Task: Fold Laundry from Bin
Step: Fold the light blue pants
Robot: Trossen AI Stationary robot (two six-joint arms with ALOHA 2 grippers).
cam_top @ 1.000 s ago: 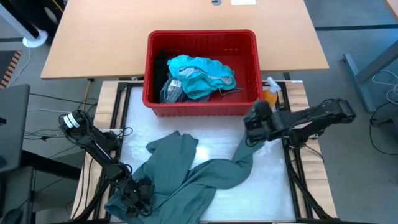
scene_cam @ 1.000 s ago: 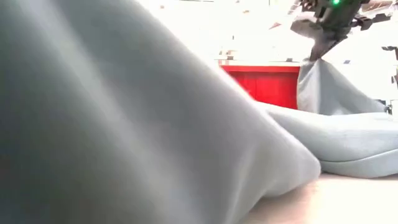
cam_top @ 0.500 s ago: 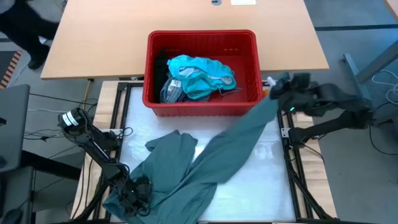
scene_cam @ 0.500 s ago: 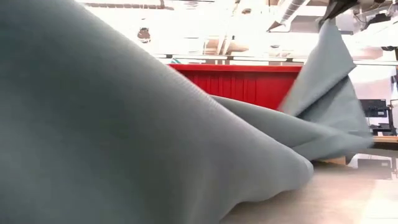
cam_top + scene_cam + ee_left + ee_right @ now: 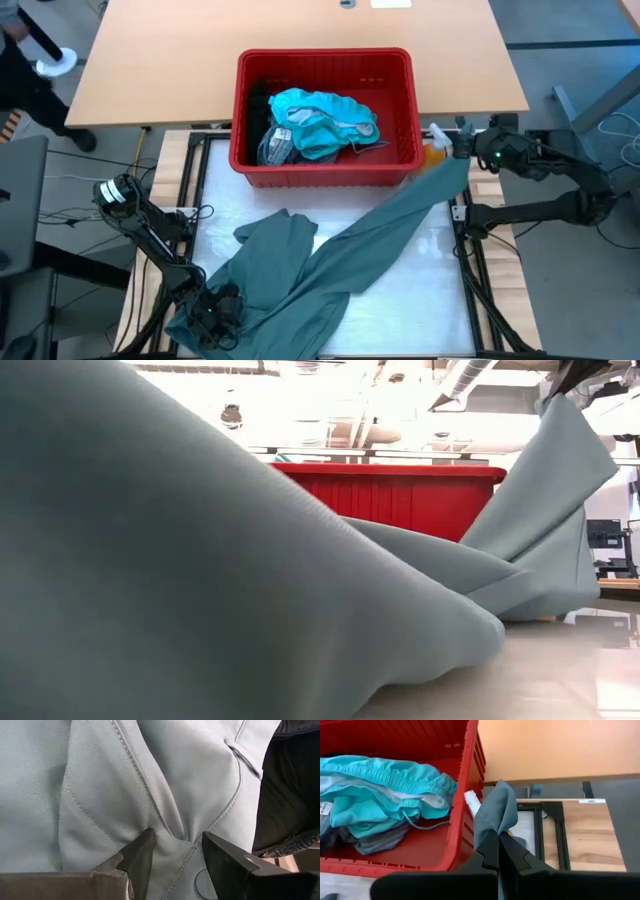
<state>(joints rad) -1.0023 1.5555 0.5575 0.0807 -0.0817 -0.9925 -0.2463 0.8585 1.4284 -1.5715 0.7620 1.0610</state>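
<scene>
A dull grey-green garment (image 5: 340,260) stretches slantwise over the white table top, from the near left corner up to the far right. My left gripper (image 5: 215,318) is part open over its near left end, low on the table. My right gripper (image 5: 462,150) hangs raised by the bin's right near corner, shut on the garment's far right end. The red bin (image 5: 325,165) stands at the table's far side and holds teal laundry (image 5: 325,120) and a black piece (image 5: 260,100). In the low view the garment (image 5: 250,560) fills most of the picture. My left gripper holds its two fingers apart over the garment, beside a seam and a button. The fingers slant down from above. This end lies on the table. My right gripper pinches a bunched end of the garment (image 5: 496,827) between its shut fingers, in several layers, and a tuft stands beyond the fingertips. The end is lifted clear. From it the cloth (image 5: 545,490) slopes down to the table in a drawn-out band.
An orange spray bottle (image 5: 435,152) stands between the bin's right near corner and my right gripper. A tan table top (image 5: 300,30) lies beyond the bin. Dark frame rails (image 5: 470,260) run along the table's right side.
My right gripper has risen and swung toward the table's far right, staying shut on the garment's end. That end has come off the table and the cloth has drawn out into a long slanted band. The near left end has stayed in place.
</scene>
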